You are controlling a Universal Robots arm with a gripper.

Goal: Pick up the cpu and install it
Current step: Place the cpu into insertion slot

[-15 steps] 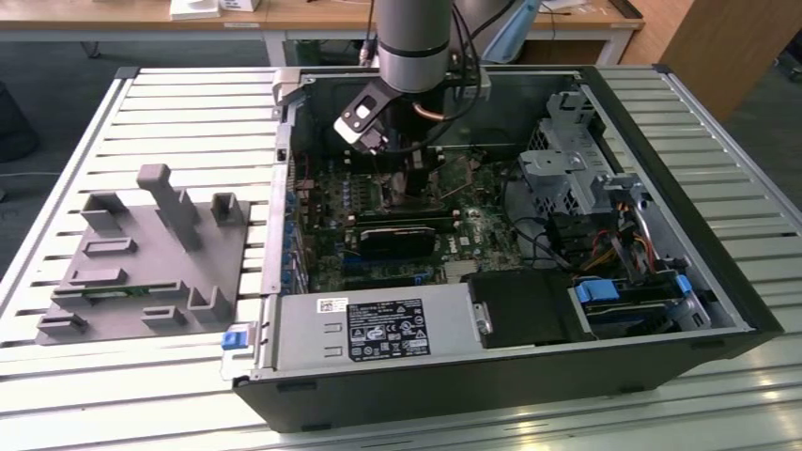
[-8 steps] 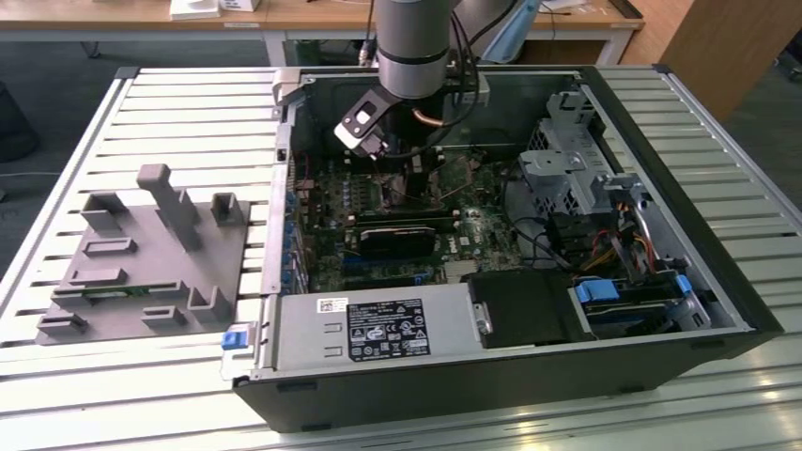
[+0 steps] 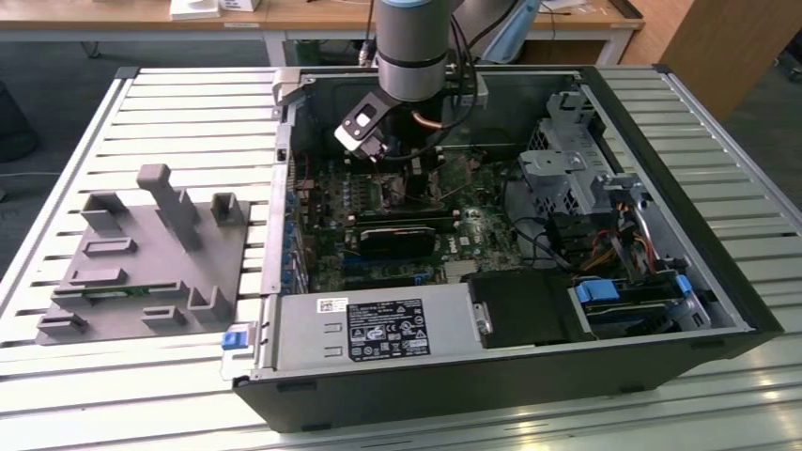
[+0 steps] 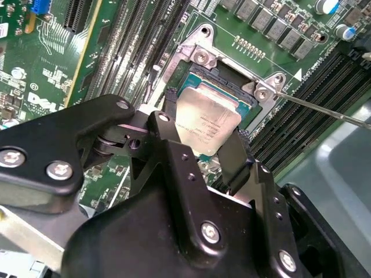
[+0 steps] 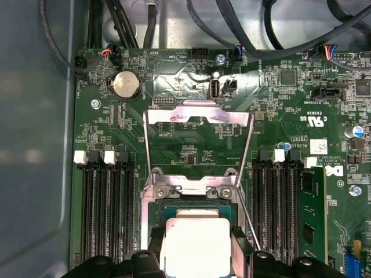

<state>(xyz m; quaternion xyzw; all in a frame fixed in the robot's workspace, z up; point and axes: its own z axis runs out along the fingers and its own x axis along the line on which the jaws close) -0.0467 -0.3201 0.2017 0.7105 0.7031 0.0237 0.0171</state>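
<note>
Gripper [image 4: 204, 138]: clenched on the cpu [image 4: 211, 119], a black finger at each opposite edge.
Cpu: silver top up, over the open socket [image 4: 229, 80] on the motherboard [image 4: 52, 75]; seated or just above, cannot tell.
Hidden: the gripper body covers the cpu's near edge in the second wrist view.
Arm [image 3: 420, 47]: reaches into the computer case [image 3: 501, 385] on the bench [image 3: 163, 94].

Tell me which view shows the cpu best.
The second wrist view: the cpu shows most of its silver top, gripped between the fingers of the tool over the socket. The first wrist view cuts the cpu off at the frame edge. The exterior view has the arm standing in front of that spot.
</note>
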